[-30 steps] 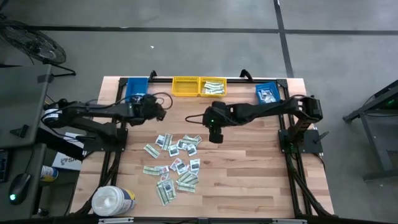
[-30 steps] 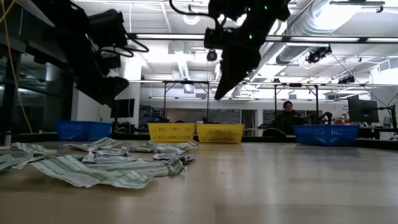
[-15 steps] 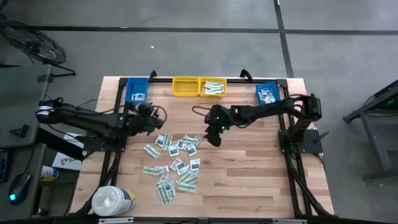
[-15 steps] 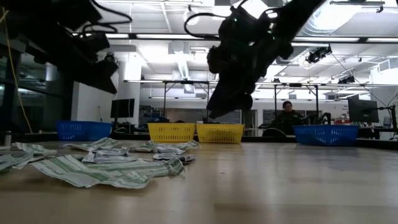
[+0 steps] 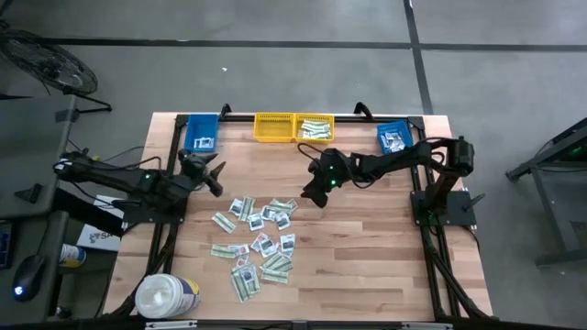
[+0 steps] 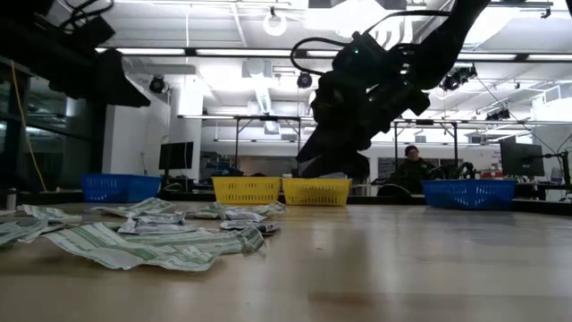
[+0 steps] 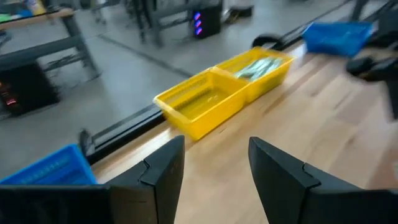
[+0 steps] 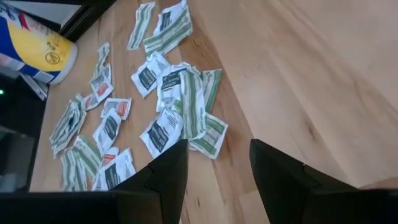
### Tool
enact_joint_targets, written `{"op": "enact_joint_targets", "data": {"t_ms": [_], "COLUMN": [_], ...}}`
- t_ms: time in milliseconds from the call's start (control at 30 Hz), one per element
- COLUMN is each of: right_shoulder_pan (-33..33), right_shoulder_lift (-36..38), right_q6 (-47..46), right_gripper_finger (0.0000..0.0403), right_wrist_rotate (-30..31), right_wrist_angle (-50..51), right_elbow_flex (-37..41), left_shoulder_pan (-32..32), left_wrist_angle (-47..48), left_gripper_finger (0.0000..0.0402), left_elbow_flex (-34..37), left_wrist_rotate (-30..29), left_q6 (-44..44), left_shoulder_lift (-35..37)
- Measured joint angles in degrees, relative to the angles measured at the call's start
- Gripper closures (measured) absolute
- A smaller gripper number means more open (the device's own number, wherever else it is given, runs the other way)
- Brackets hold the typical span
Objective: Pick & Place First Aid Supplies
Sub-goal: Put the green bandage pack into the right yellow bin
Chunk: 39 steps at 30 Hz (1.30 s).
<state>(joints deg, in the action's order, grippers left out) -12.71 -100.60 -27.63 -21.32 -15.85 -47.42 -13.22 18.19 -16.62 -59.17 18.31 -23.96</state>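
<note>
Both grippers are open and empty — the right gripper (image 5: 315,194) hangs just beside the packets (image 5: 260,236) heaped mid-table, the left gripper (image 5: 213,174) hovers near the blue bin (image 5: 202,132) — so, judging by the overlap, a pinch may lift several packets.

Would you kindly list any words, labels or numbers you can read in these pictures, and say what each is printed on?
No text can be read.
Packets: dark blue, red and green print, too small and blurred.
White tub: a yellow and blue label with a round symbol, wording illegible.
Yellow bins and blue bins: no lettering visible.
</note>
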Motion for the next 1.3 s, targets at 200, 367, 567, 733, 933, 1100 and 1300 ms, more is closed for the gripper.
{"op": "enact_joint_targets", "data": {"t_ms": [200, 367, 567, 733, 933, 1100, 1300], "right_shoulder_pan": [0.7, 2.3, 2.8, 2.7, 2.8, 3.0, 3.5], "right_shoulder_lift": [-0.5, -3.3, -6.4, -8.8, -11.4, -12.1, -12.2], "right_q6": [-2.3, -4.5, -6.4, -7.1, -7.9, -8.2, -8.3], "right_gripper_finger": [0.0238, 0.0238, 0.0238, 0.0238, 0.0238, 0.0238, 0.0238], "right_wrist_rotate": [0.1, 0.1, 0.1, -0.1, -0.2, -0.5, -0.5], "right_wrist_angle": [-0.3, -1.5, -5.6, -8.7, -11.2, -14.2, -13.2], "right_elbow_flex": [0.0, 0.0, 0.0, -0.1, -0.3, -0.3, -1.4], "left_shoulder_pan": [-0.7, -0.7, -0.7, -0.7, -0.7, -0.7, -0.7], "left_wrist_angle": [-7.7, -8.2, -8.2, -8.2, -8.2, -8.7, -8.7], "left_gripper_finger": [0.0225, 0.0225, 0.0225, 0.0225, 0.0225, 0.0225, 0.0225], "left_elbow_flex": [3.1, 3.4, 3.4, 3.4, 3.4, 3.4, 3.4], "left_wrist_rotate": [6.9, 10.8, 14.9, 16.8, 20.2, 19.8, 19.7], "left_q6": [-10.2, -12.7, -14.2, -15.1, -15.8, -16.4, -16.4], "left_shoulder_lift": [8.4, 11.1, 11.1, 11.1, 11.1, 11.1, 11.1]}}
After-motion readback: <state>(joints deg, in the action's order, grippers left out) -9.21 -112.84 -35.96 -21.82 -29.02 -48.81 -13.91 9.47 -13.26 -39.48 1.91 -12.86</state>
